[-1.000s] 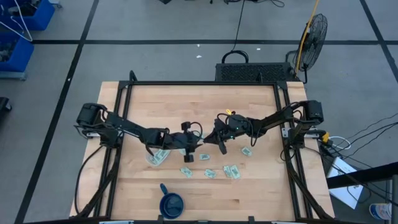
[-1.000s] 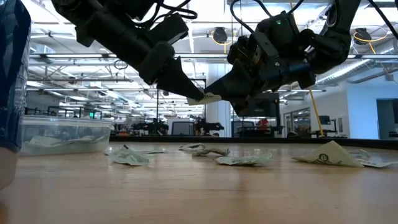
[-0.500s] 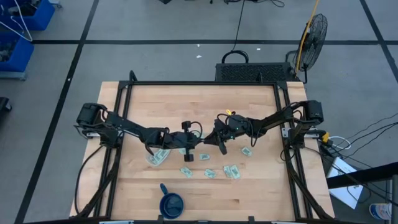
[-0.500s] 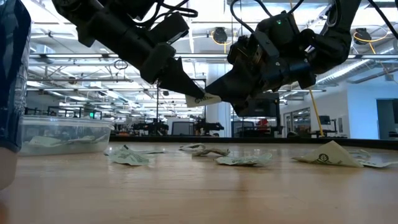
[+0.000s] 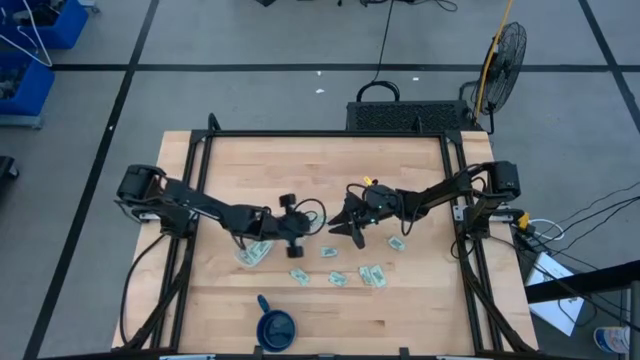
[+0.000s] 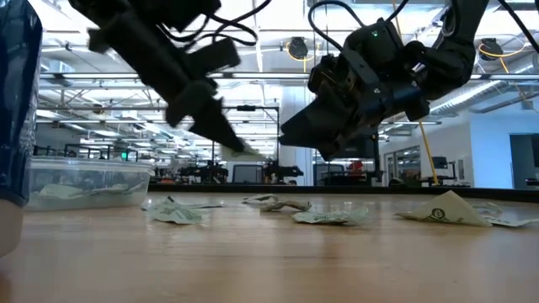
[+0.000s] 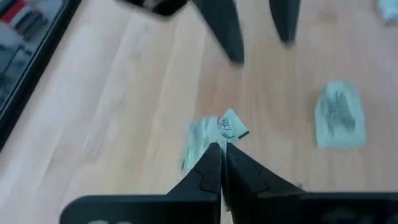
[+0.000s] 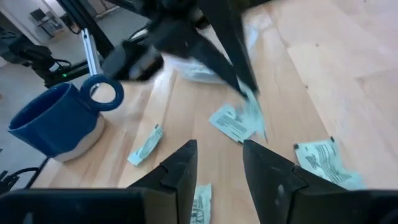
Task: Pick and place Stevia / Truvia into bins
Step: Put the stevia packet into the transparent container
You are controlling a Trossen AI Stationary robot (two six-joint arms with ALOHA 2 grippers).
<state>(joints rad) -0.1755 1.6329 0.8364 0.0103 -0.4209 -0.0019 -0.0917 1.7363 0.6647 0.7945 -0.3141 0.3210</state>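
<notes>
The left gripper (image 7: 221, 152) is pinched tight on a Stevia sachet (image 7: 231, 126), held by one end between the fingertips and lifted clear of the worktop (image 5: 390, 165); the low view shows that sachet (image 6: 247, 150) hanging at the fingertips above the wood. In the high view this gripper (image 5: 297, 243) sits near the middle of the worktop, just beside the clear tub (image 5: 252, 253), which lies on its left-arm side with pale sachets already inside. The low view shows the tub (image 6: 84, 183) resting flat on the worktop.

The right gripper (image 8: 217, 158) hangs a little apart from the left one, its fingers spread with a clear gap and nothing between them; in the high view it (image 5: 349, 229) points toward the left gripper above the worktop's centre.

Loose sachets (image 5: 336, 279) lie scattered on the wood below both grippers, with another (image 5: 396, 243) nearer the right arm. A dark blue mug (image 5: 277, 327) stands by the worktop's front edge, well apart from the tub.
</notes>
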